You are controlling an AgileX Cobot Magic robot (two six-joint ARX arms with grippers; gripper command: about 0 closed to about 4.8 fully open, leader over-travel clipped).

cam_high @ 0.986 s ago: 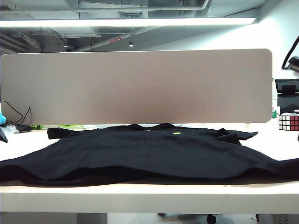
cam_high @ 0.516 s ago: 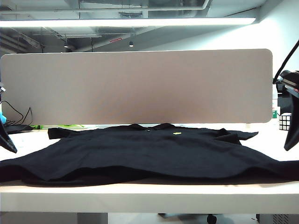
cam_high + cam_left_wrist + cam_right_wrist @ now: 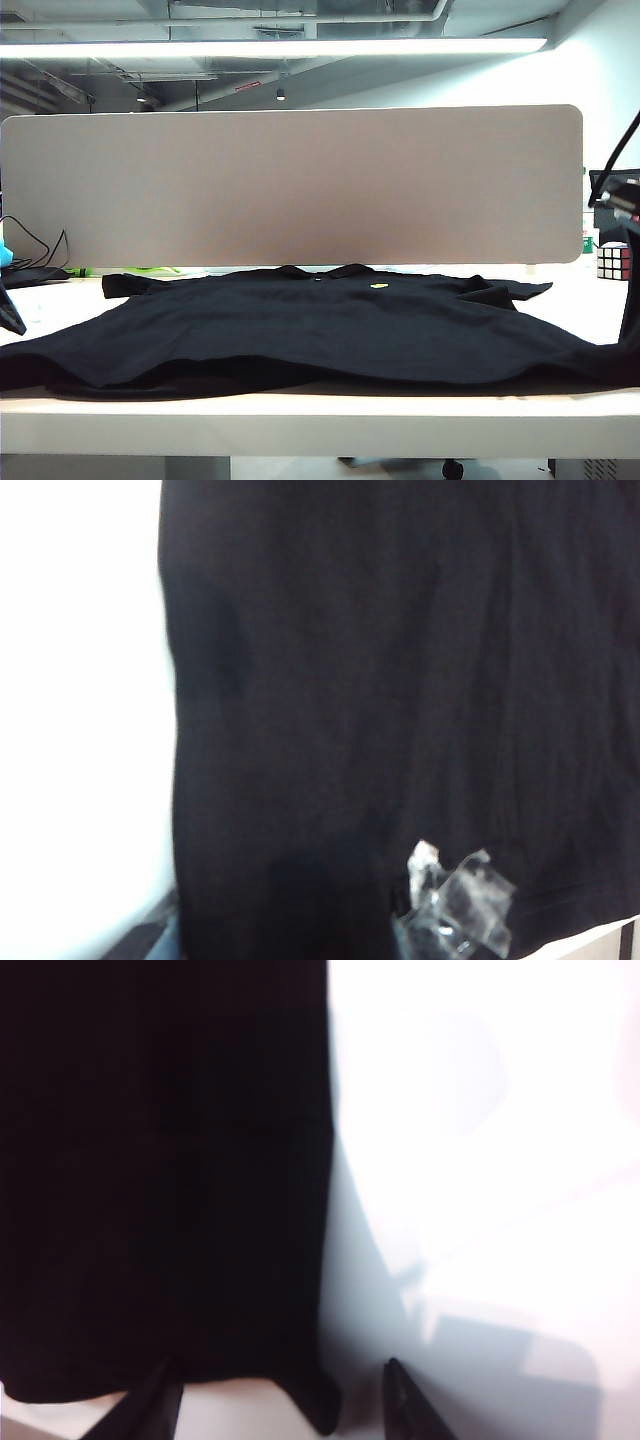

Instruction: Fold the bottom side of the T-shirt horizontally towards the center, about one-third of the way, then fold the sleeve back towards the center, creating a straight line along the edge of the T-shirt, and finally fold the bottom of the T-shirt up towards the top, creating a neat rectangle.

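Note:
The black T-shirt [image 3: 330,325] lies spread flat on the white table [image 3: 320,420], its collar and yellow chest mark on the far side. The bottom of the T-shirt [image 3: 300,385] runs along the table's front edge. My left gripper [image 3: 10,312] hangs at the shirt's left end. In the left wrist view it [image 3: 300,942] is open over black cloth [image 3: 380,700], with one tape-wrapped finger [image 3: 455,910] showing. My right gripper [image 3: 630,315] is low at the shirt's right end. The right wrist view shows it [image 3: 280,1410] open astride the hem corner [image 3: 320,1410].
A beige partition panel [image 3: 290,185] stands behind the table. A Rubik's cube [image 3: 617,260] sits at the back right, and cables [image 3: 40,255] lie at the back left. Bare white tabletop [image 3: 480,1160] borders the shirt's right side.
Both grippers have come in from the sides and sunk toward the table. The right one has dropped to the shirt's right corner. The shirt has not moved.

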